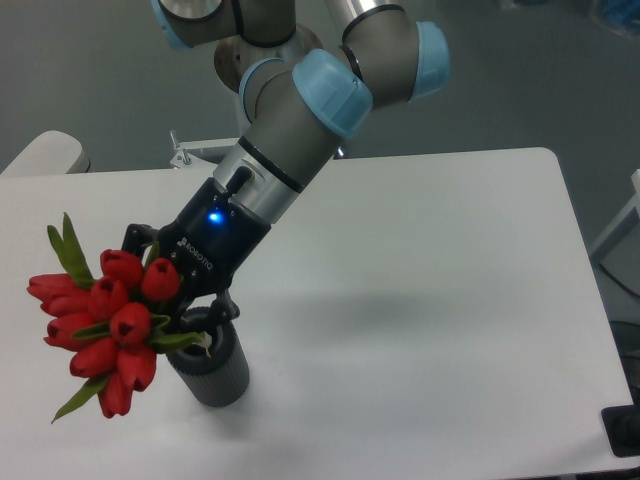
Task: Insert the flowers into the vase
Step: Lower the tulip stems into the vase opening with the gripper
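Camera view: white worktop (430,260) with rounded corners, dark grey floor behind it. A pale rounded object (42,153) sits off the far-left corner, with a small metal bracket (182,155) at the far edge. The arm (300,110) reaches down from the far side toward the front-left area, blue light lit on the wrist. The vase (212,362) stands upright near the front-left edge. The pincer (178,300) is clamped on the flowers (105,325) just above the vase mouth. The red buds hang tilted out to the left of the vase, past its rim, leaves pointing up-left and down-left. Stems are hidden behind the buds and fingers.
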Available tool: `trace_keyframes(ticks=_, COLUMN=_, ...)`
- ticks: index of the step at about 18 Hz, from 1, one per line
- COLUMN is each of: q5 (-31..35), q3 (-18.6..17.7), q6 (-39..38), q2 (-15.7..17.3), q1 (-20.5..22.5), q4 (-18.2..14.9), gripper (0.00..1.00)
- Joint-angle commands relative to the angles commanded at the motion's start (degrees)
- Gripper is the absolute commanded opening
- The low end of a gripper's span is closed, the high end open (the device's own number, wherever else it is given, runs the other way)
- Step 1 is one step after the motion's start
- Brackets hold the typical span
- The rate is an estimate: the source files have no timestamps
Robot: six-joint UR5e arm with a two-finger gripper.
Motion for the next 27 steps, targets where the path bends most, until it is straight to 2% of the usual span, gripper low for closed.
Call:
trace_keyframes(ticks=8, q5=-0.09, q3=-0.97, q6=1.40, q2=-0.26, q1=-0.35, q4=0.00, gripper=0.31)
trace_keyframes(ticks=21, q5=-0.09, q3=-5.97, q6=2.81, q2=-0.44, q1=-0.88, q4=0.18, gripper=0.31)
trace_keyframes(ticks=24, q5=-0.09, q3=-7.30, q6=2.90, q2=-0.61, q1=-1.41, q4=1.84, gripper=0.31)
trace_keyframes(ticks=27, q5=0.00, q3=-7.30, q6=3.42, q2=-1.05, q1=-1.41, q4=1.93, gripper=0.31)
